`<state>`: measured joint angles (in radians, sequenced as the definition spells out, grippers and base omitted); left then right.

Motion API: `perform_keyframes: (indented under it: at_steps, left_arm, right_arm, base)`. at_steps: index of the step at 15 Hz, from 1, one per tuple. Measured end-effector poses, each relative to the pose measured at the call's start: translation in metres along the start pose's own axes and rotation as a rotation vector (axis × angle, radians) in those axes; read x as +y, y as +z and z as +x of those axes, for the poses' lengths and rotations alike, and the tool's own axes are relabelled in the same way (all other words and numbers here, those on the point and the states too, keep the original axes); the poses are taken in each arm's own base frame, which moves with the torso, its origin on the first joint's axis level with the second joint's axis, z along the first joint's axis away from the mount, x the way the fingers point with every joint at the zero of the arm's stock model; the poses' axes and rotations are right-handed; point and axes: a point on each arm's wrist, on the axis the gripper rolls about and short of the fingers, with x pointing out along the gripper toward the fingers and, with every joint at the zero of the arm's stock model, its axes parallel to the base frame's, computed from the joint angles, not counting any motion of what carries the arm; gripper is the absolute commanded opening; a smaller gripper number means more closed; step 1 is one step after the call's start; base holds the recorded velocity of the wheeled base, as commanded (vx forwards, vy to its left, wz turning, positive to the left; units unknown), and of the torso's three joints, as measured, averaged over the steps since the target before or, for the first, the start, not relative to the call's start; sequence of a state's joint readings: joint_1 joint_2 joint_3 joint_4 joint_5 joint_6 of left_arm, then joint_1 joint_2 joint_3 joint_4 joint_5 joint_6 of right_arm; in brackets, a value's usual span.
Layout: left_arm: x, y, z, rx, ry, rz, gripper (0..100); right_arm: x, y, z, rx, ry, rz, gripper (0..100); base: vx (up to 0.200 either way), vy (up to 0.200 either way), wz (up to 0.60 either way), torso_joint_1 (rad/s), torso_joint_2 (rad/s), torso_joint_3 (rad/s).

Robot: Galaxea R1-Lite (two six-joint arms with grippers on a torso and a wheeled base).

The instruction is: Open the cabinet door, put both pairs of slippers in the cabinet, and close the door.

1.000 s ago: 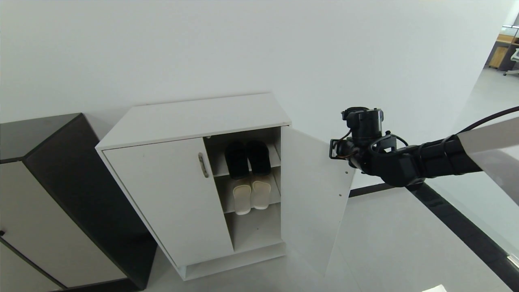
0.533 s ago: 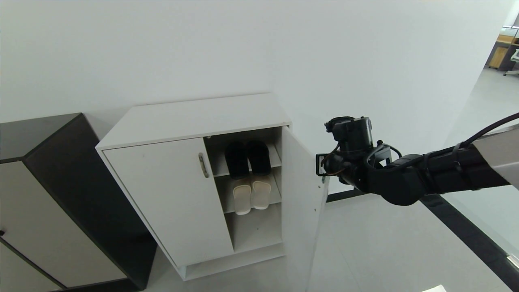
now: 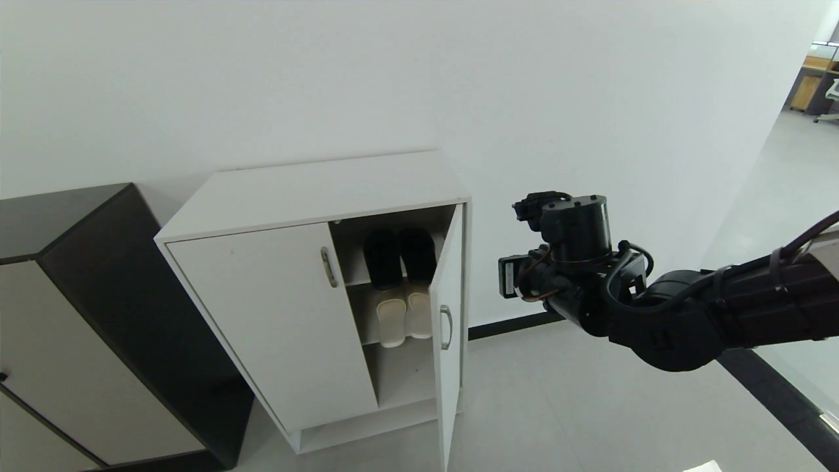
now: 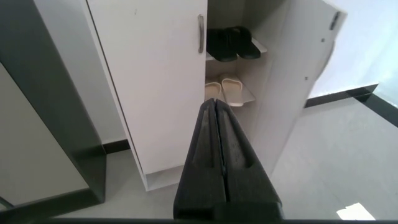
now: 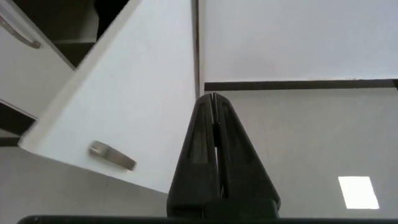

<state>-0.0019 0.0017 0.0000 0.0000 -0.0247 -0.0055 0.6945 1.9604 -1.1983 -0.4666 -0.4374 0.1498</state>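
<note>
The white cabinet stands against the wall with its left door closed. Its right door is partly swung in and shows almost edge-on, handle facing out. Black slippers lie on the top shelf and white slippers on the shelf below; the left wrist view shows the black slippers and white slippers too. My right arm is just right of the door. My right gripper is shut, its tip close to the door's outer face. My left gripper is shut and empty, back from the cabinet front.
A black and beige cabinet stands close on the white cabinet's left. A black strip crosses the grey floor at the right. Open floor lies in front of and right of the cabinet.
The right door has swung from wide open to roughly half closed. My right arm has moved left behind it.
</note>
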Motion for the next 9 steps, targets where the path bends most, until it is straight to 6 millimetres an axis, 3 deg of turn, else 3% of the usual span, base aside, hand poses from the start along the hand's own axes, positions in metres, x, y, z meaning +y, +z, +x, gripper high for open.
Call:
perform_keyframes:
  at_steps: [1,7,9]
  left_arm:
    - [0.0000,0.0000,0.0000,0.000,0.000,0.000,0]
    - [0.0000,0.0000,0.0000,0.000,0.001,0.000,0]
    - [0.0000,0.0000,0.0000,0.000,0.001,0.000,0]
  right_arm:
    - [0.0003,-0.0005,-0.0007,0.001,0.002,-0.003,0]
    - [0.0024,-0.0019,-0.0021,0.005,0.011,-0.006,0]
    - [0.0029,-0.0015,-0.0020,-0.003,0.030,-0.001,0]
  base:
    - [0.000,0.000,0.00,0.000,0.00,0.000]
    - [0.000,0.000,0.60,0.006,0.00,0.003]
    - [0.000,0.000,0.00,0.000,0.00,0.000]
